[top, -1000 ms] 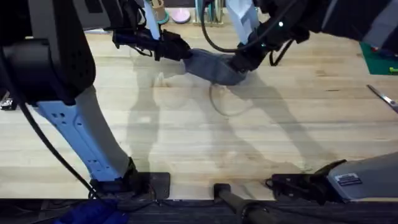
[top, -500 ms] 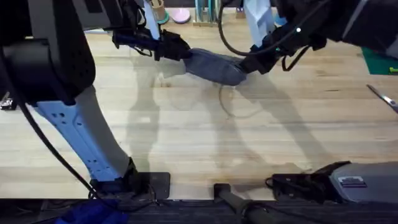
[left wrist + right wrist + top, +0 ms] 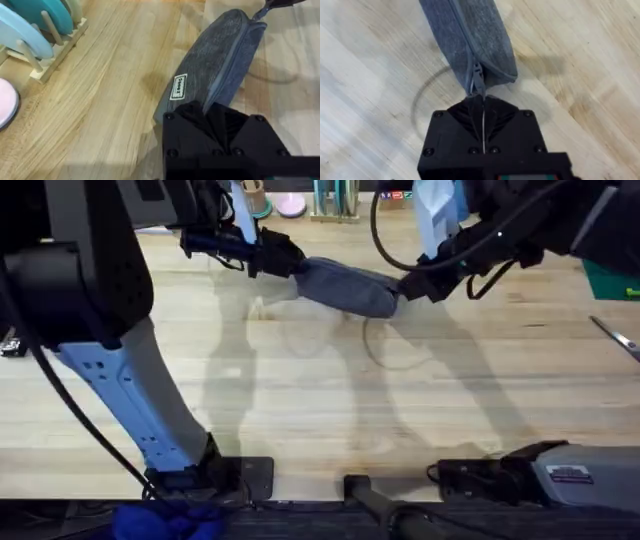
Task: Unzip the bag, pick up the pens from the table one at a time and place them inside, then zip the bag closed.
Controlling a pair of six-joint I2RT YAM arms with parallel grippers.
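Observation:
The grey-blue bag (image 3: 345,285) lies stretched between my two grippers at the back middle of the table (image 3: 300,400). My left gripper (image 3: 298,262) is shut on the bag's left end (image 3: 215,75), next to its small white label. My right gripper (image 3: 403,288) is shut on the zipper pull (image 3: 479,82) at the bag's right end (image 3: 470,30). The zipper line looks closed along the length I can see. The pens are out of view.
A wooden rack with teal plates (image 3: 50,45) stands at the back edge (image 3: 335,200), with a pink dish (image 3: 290,205) beside it. Metal scissors (image 3: 615,335) and a green mat (image 3: 610,280) lie at the far right.
My right gripper has moved to the right with the zipper pull, and the bag has kept about the same length and shape. The left gripper has held still.

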